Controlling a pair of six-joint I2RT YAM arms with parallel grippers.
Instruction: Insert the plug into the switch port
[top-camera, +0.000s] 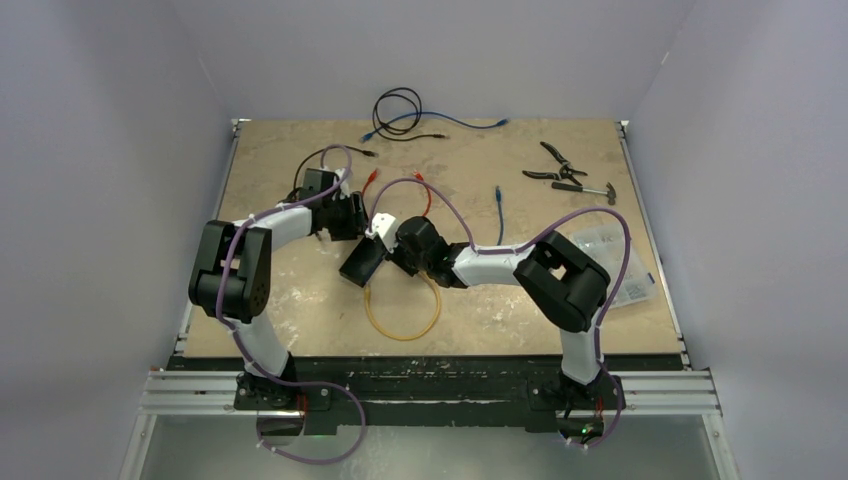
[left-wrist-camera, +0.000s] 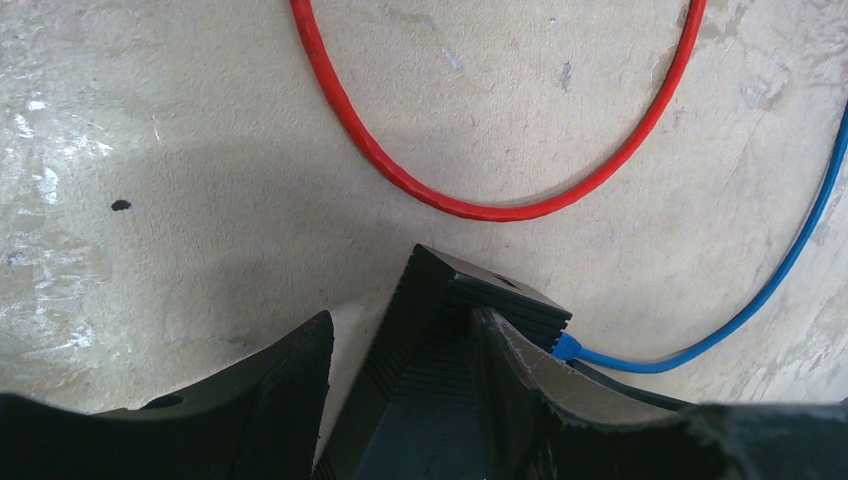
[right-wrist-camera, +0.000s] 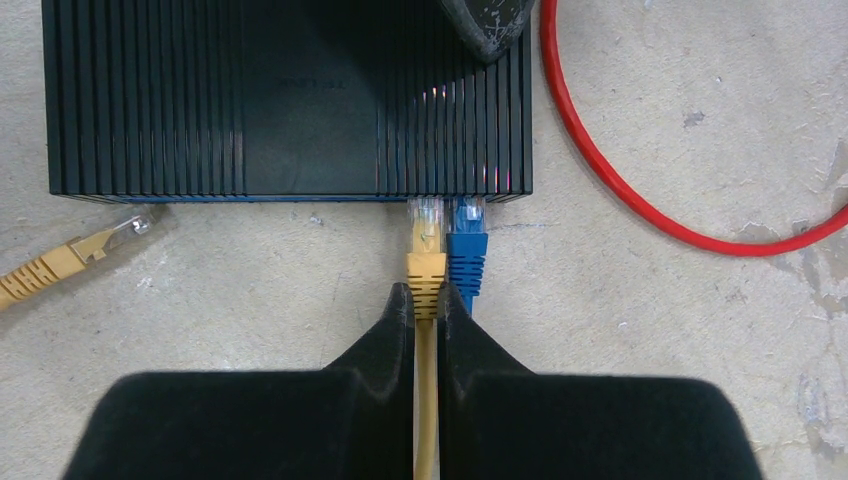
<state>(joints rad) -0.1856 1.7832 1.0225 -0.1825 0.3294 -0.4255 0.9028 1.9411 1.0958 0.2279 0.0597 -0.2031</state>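
At mid-worktop, the left tool (left-wrist-camera: 400, 400) is part open at the switch (right-wrist-camera: 285, 100); the right tool (right-wrist-camera: 427, 305) pinches the yellow plug (right-wrist-camera: 426, 240), its tip at a port beside the blue plug (right-wrist-camera: 467, 255). Full seating seems left.

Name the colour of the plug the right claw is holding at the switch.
Yellow plug, seen best in the right wrist view.

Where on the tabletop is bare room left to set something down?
Bare: the near-left corner beside the left arm, and the middle strip between the blue cable and the pliers. Crowded: the centre, where both grippers meet at the switch above the yellow cable loop, and the far edge with coiled cables.
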